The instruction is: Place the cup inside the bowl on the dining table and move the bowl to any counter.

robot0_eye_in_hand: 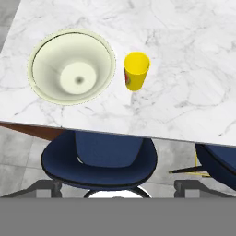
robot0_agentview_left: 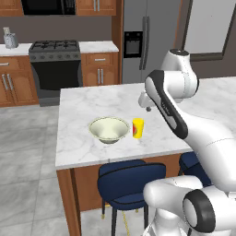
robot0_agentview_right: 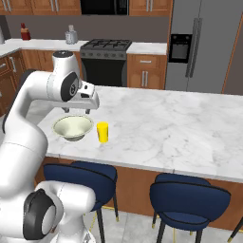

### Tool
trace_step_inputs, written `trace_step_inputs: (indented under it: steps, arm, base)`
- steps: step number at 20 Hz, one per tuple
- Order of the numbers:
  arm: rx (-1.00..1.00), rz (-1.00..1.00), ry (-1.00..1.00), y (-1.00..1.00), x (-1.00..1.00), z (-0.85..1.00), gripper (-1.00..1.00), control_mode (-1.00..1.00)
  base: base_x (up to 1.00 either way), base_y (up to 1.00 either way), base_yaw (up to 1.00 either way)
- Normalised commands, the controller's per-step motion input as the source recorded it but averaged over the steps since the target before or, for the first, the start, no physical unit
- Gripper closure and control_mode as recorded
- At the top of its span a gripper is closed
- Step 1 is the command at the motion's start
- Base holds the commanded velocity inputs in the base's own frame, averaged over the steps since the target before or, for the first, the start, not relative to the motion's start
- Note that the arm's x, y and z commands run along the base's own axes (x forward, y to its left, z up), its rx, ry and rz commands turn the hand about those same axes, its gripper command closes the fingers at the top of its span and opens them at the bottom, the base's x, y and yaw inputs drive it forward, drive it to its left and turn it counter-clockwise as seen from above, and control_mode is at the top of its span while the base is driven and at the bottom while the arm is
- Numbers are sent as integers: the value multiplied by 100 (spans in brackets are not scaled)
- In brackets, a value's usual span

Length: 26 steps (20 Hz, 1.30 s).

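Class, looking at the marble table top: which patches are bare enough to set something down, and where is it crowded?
Bare marble runs right of the cup to the table's far end, and behind the bowl toward the stove-side edge. It is crowded near the front left corner: bowl and cup stand close together, apart, with the open gripper high up on their near, stool side.

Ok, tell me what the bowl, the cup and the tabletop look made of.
Bowl: probably glazed ceramic; smooth pale cream-green with soft sheen.
Cup: likely plastic; flat bright yellow, thin wall, red mark on its side.
Dining table: polished marble look; white with grey veins.
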Motion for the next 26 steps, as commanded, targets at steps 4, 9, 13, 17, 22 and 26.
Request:
trace_step_inputs:
  steps: [4,9,13,17,22,26]
  arm:
    - [0,0,0,0,0,0,-100,-100]
    - [0,0,0,0,2,0,-100,-100]
    - [0,0,0,0,14,0,-100,-100]
    - [-1,0,0,0,21,0,-100,-100]
    - [-1,0,0,-1,22,0,-100,-100]
    - [-5,0,0,-2,18,0,-100,-100]
  base:
    - [0,0,0]
    - [0,0,0]
    - [0,0,0]
    - [0,0,0]
    - [0,0,0]
    - [0,0,0]
